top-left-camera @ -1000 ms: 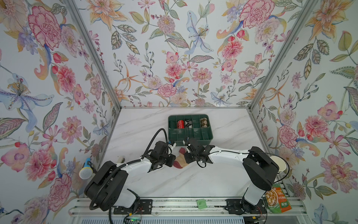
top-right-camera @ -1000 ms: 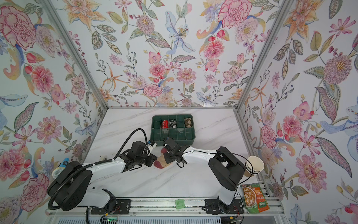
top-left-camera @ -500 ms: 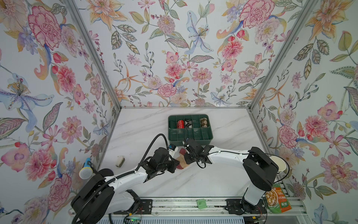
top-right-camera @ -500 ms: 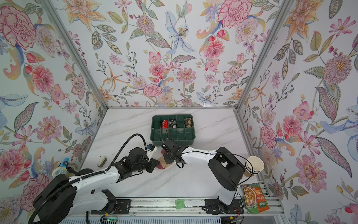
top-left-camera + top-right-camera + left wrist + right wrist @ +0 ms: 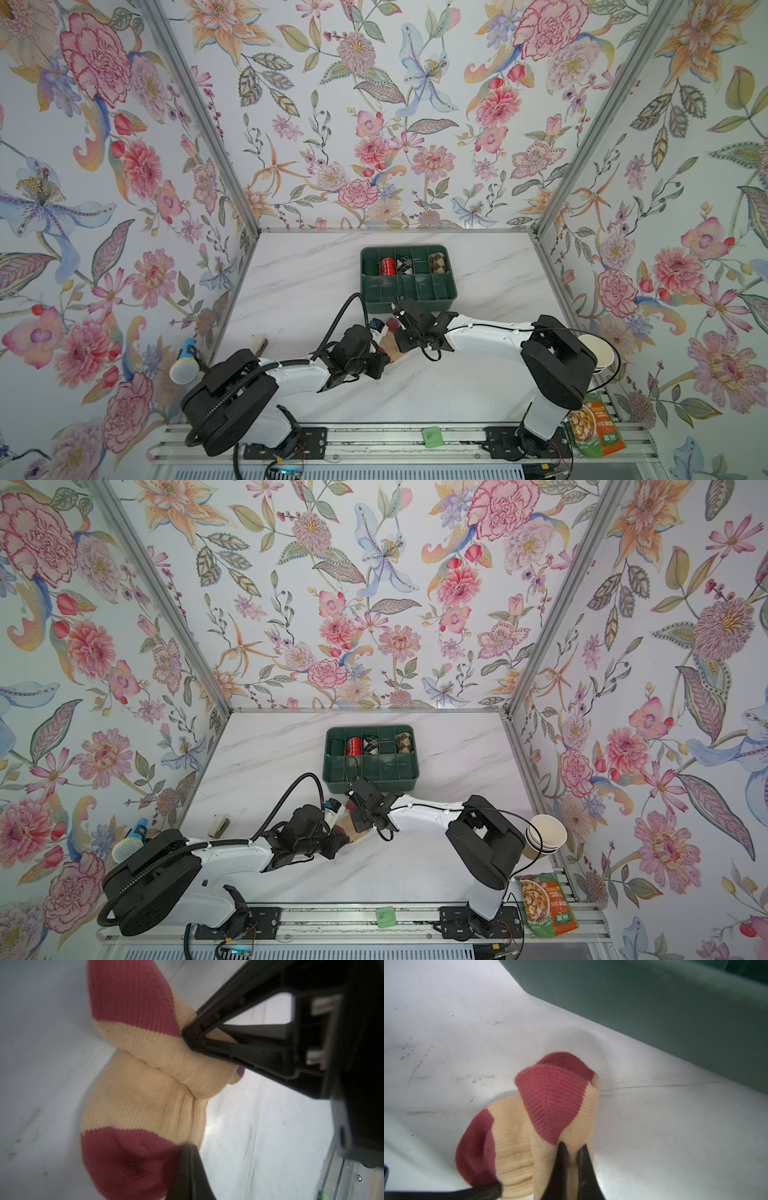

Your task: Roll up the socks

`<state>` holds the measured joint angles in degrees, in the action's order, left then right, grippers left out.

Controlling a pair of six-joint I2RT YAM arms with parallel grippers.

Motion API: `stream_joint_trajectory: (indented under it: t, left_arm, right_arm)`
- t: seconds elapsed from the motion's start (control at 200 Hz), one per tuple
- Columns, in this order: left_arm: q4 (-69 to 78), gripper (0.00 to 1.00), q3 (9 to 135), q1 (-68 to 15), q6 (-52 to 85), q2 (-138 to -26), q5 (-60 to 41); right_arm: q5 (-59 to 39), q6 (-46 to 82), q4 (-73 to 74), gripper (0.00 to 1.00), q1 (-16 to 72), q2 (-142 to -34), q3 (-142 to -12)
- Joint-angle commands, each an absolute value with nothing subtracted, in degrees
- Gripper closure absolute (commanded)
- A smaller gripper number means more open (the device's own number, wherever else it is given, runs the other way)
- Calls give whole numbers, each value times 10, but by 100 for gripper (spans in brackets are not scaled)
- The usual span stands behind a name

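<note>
A pair of cream socks with maroon toes [image 5: 390, 344] [image 5: 348, 828] lies bunched on the marble table, just in front of the green tray. My right gripper [image 5: 400, 332] [image 5: 355, 812] is shut on a cream fold of the upper sock [image 5: 558, 1101], with fabric pinched between its fingers [image 5: 562, 1167]. My left gripper [image 5: 384, 360] [image 5: 338, 838] is shut on the socks from the near side. Both of its fingers [image 5: 187, 1169] show, lying against the maroon end [image 5: 128, 1159]. The left wrist view shows the right gripper [image 5: 187, 1039] biting the cream middle.
The green divided tray [image 5: 409, 300] [image 5: 654, 1012] stands close behind the grippers, with rolled socks [image 5: 387, 266] in its back row. Stacked paper cups [image 5: 596, 353] and a snack packet [image 5: 596, 428] sit at the right edge. A microphone [image 5: 185, 368] and a small block [image 5: 259, 345] are at the left.
My left arm has swung so that its gripper sits slightly nearer the front and right, still on the socks. The right gripper has hardly moved.
</note>
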<state>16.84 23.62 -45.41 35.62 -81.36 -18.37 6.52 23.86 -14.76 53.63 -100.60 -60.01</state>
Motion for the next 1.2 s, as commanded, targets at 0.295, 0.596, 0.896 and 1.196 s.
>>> stream_joint_trajectory:
  t: [0.295,0.596,0.896,1.196]
  left_arm:
    - [145,100,234,-412,328,-854,-136]
    - [121,100,245,-359,281,-876,-142]
    - [59,92,293,-358,276,-816,-211]
    - [55,84,320,-354,297,-734,-263]
  right_arm:
    - [74,245,-217,100,545,-1014,-587]
    - [82,273,-221,100,551,-1007,-590]
    - [107,300,-230,100,564,-1001,-597]
    - [96,307,-226,100,571,-1009,-610]
